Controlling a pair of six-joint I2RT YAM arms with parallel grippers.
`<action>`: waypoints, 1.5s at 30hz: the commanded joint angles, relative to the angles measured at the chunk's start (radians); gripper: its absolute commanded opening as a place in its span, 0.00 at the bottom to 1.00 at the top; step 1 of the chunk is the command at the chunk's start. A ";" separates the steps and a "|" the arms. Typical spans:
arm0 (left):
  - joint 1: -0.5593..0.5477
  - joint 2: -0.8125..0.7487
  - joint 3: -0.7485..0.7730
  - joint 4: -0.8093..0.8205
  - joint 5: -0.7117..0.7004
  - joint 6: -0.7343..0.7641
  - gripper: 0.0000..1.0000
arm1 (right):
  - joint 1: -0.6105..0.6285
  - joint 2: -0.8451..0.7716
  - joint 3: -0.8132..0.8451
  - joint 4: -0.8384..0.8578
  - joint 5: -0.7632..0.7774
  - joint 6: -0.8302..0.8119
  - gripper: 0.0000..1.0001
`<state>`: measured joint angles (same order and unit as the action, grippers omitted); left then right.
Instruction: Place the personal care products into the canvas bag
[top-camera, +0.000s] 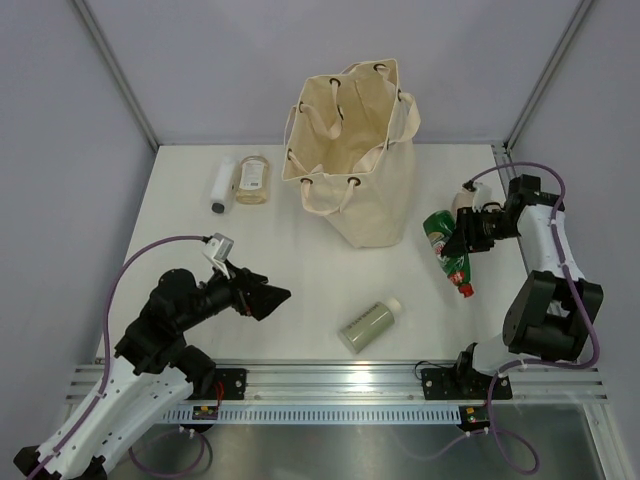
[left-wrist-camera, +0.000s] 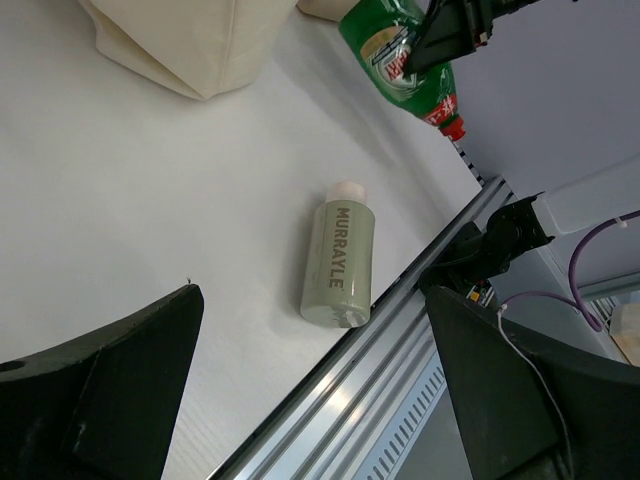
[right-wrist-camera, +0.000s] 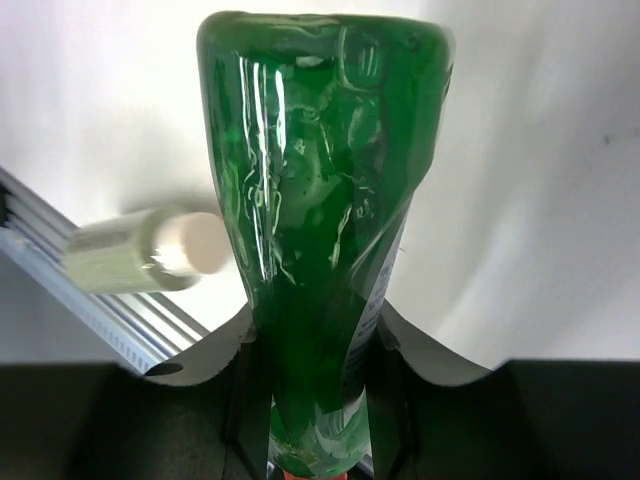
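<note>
My right gripper (top-camera: 462, 240) is shut on a dark green labelled bottle (top-camera: 448, 250) with a red cap, held at the right of the cream canvas bag (top-camera: 352, 160). The bottle fills the right wrist view (right-wrist-camera: 320, 240) between the jaws. A sage green bottle (top-camera: 368, 325) lies near the table's front edge; it also shows in the left wrist view (left-wrist-camera: 340, 265), ahead of my left gripper (top-camera: 270, 297), which is open and empty. The bag stands upright and open at the back centre. A white tube (top-camera: 222, 185) and an amber-beige bottle (top-camera: 252, 179) lie left of the bag.
A metal rail (top-camera: 340, 375) runs along the table's near edge. Grey walls enclose the back and sides. A small white thing (top-camera: 462, 198) sits behind the right gripper.
</note>
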<state>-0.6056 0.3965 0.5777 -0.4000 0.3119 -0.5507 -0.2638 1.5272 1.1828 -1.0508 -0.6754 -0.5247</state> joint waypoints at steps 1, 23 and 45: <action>0.000 0.002 0.001 0.044 0.042 0.011 0.99 | 0.003 -0.088 0.109 -0.116 -0.324 -0.011 0.00; 0.000 0.070 0.014 0.106 -0.005 0.075 0.99 | 0.541 0.419 1.351 0.667 0.054 0.967 0.00; 0.000 0.196 0.047 0.136 -0.004 0.066 0.99 | 0.655 0.205 0.640 0.736 0.907 0.390 0.00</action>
<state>-0.6056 0.5816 0.5804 -0.3267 0.3035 -0.4717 0.3904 1.8488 1.8229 -0.4763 0.1501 -0.0555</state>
